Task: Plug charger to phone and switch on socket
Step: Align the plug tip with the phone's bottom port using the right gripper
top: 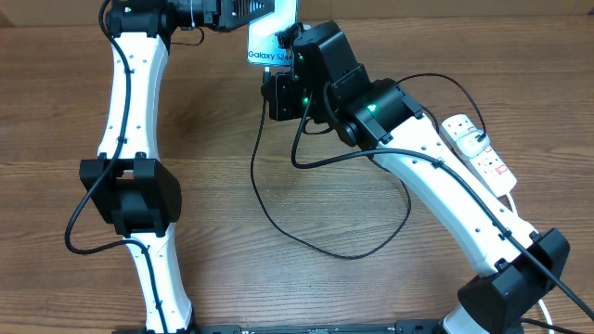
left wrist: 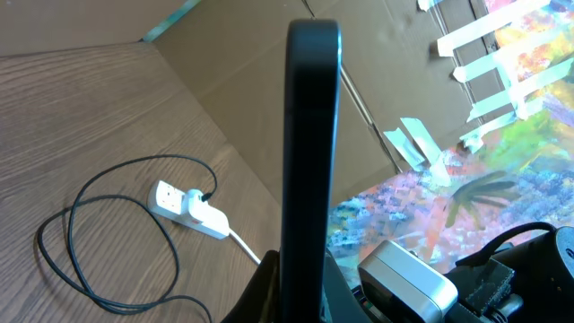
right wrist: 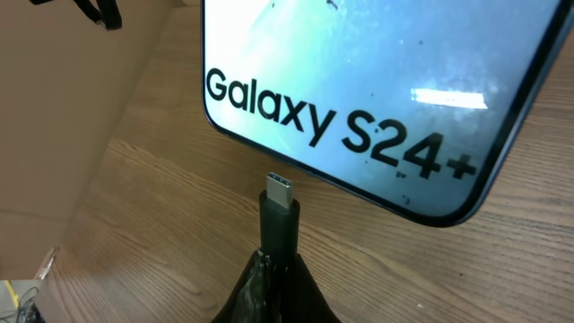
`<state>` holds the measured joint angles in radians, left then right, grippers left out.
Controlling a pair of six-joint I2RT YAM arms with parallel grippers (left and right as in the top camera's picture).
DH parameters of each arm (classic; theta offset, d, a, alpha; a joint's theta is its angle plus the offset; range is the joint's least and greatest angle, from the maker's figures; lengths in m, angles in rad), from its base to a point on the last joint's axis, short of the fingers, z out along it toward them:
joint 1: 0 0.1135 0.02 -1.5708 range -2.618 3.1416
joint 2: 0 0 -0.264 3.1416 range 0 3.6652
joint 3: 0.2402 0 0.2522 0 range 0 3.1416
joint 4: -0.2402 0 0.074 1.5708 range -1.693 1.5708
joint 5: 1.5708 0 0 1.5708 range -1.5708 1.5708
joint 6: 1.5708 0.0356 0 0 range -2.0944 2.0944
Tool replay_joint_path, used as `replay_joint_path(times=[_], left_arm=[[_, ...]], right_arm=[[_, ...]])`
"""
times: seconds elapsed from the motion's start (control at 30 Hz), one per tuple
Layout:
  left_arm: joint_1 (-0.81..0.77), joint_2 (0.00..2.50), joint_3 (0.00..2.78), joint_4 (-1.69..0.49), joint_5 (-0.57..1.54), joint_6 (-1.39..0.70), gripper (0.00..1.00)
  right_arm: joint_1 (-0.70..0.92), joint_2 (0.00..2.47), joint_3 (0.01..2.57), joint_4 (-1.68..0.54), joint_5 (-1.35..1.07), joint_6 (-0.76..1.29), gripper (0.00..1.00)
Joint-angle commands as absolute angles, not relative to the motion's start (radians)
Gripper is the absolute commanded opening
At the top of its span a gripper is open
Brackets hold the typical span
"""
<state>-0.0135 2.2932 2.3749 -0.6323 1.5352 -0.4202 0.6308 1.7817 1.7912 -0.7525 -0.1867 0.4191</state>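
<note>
Right wrist alone: right gripper (right wrist: 273, 274) clenched on charger (right wrist: 279, 229), plug (right wrist: 278, 190) just below phone (right wrist: 377, 81).

Left arm (top: 130, 93) and right arm (top: 455, 190): white shells, black joint blocks, black cables; green dots, probably LEDs, light the right.

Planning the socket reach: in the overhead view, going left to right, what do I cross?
Left arm → phone → socket. Right arm and charger span too wide to place.
</note>
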Motion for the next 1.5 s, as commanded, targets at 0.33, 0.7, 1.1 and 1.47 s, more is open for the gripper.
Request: replay_joint_path(times=[0.33, 0.7, 1.1, 1.47], left_arm=[[-0.021, 2.289, 2.383, -0.631, 1.579, -0.435, 0.04], [-0.021, 2.289, 2.383, -0.63, 1.58, -0.45, 0.04], [-0.02, 2.289, 2.383, -0.627, 1.58, -0.449, 0.04], [-0.021, 2.289, 2.383, -0.624, 1.58, -0.441, 0.04]], right_arm=[[0.627, 1.777, 1.799, -0.757, -0.159, 0.423, 0.04], [0.627, 1.777, 1.799, -0.768, -0.132, 0.423, 0.04], [0.627, 1.777, 1.799, -0.764, -0.159, 0.423, 0.04], [0.627, 1.777, 1.799, -0.748, -0.16, 0.423, 0.04]])
